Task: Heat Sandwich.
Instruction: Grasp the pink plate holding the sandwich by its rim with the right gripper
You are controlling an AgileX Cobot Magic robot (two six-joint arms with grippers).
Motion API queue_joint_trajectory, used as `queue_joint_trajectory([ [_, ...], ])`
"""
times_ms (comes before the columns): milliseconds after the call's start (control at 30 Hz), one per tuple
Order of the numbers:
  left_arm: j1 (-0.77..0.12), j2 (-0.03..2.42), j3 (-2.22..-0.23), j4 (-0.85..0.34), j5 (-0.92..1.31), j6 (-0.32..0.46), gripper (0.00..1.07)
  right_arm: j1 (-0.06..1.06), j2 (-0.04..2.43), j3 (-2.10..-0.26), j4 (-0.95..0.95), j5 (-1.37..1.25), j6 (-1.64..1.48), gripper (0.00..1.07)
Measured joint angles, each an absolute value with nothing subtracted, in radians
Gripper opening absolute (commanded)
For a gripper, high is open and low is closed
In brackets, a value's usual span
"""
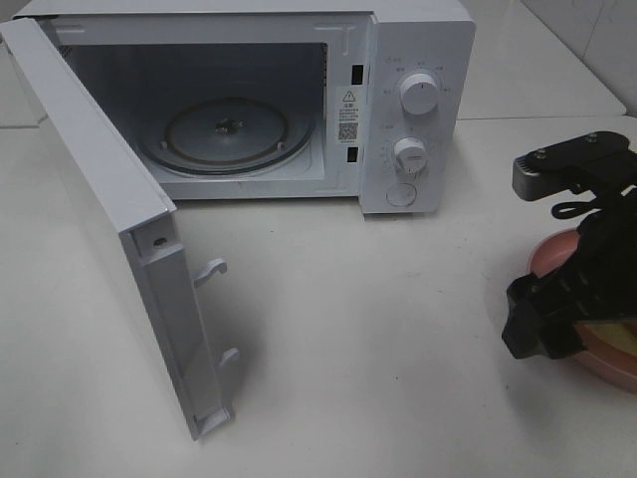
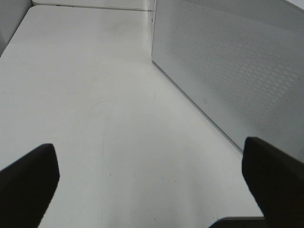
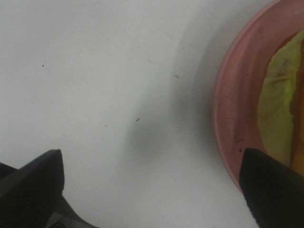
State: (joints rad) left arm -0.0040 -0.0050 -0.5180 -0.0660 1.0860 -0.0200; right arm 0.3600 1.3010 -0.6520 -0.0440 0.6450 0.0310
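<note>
Right wrist view: right gripper (image 3: 152, 187), jaws spread and empty, hangs over bench (image 3: 95, 71) just beside pink plate (image 3: 227, 109) holding sandwich (image 3: 278, 107).

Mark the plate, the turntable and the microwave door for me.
plate (image 3: 228, 99): right wrist view, on its bare pink rim.
turntable (image 1: 194, 139): high view, on the glass left of the hub.
door (image 1: 95, 129): high view, on its top edge, swung open.

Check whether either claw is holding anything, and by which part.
Nothing is held. The right claw is open beside the rim of the pink plate; the left claw is open over the table.
</note>
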Motion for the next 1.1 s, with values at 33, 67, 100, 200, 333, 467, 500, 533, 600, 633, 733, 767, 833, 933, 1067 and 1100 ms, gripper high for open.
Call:
queue_joint_trajectory([
  [33,-0.004,-0.005,-0.518,-0.066,1.086,-0.020,0.98,0.340,1.301,-0.652,-0.044,0.645,0.030,0.95],
  [67,-0.004,-0.005,-0.518,-0.066,1.086,-0.020,0.98,0.330,1.301,-0.652,-0.044,0.645,0.030,0.95],
  [100,-0.004,-0.005,-0.518,-0.066,1.086,-0.020,0.98,0.322,1.301,-0.652,-0.044,0.645,0.030,0.95],
  [200,-0.004,-0.005,-0.518,-0.066,1.086,-0.020,0.98,0.299,1.308,-0.652,-0.044,0.633,0.030,0.95],
  [333,-0.004,-0.005,-0.518,-0.066,1.086,-0.020,0.98,0.280,1.351,-0.652,-0.041,0.612,0.030,0.94],
  [467,-0.004,-0.005,-0.518,-0.066,1.086,-0.020,0.98,0.275,1.401,-0.653,-0.039,0.598,0.030,0.93],
  [500,-0.004,-0.005,-0.518,-0.066,1.086,-0.020,0.98,0.274,1.435,-0.655,-0.035,0.583,0.030,0.93],
  [533,-0.004,-0.005,-0.518,-0.066,1.086,-0.020,0.98,0.274,1.453,-0.661,-0.034,0.583,0.030,0.93],
  [600,-0.004,-0.005,-0.518,-0.066,1.086,-0.020,0.98,0.274,1.468,-0.669,-0.033,0.580,0.030,0.92],
  [633,-0.004,-0.005,-0.518,-0.066,1.086,-0.020,0.98,0.274,1.494,-0.686,-0.033,0.575,0.030,0.92],
  [733,-0.004,-0.005,-0.518,-0.066,1.086,-0.020,0.98,0.274,1.522,-0.705,-0.037,0.566,0.030,0.92],
  [767,-0.004,-0.005,-0.518,-0.066,1.086,-0.020,0.98,0.274,1.538,-0.714,-0.040,0.559,0.030,0.92],
  [833,-0.004,-0.005,-0.518,-0.066,1.086,-0.020,0.98,0.274,1.583,-0.744,-0.045,0.550,0.030,0.91],
  [933,-0.004,-0.005,-0.518,-0.066,1.086,-0.020,0.98,0.272,1.631,-0.767,-0.061,0.549,0.030,0.90],
  [1067,-0.004,-0.005,-0.518,-0.066,1.086,-0.020,0.98,0.238,1.693,-0.792,-0.092,0.543,0.036,0.90],
  [1100,-0.004,-0.005,-0.518,-0.066,1.086,-0.020,0.98,0.238,1.693,-0.792,-0.092,0.543,0.036,0.90],
])
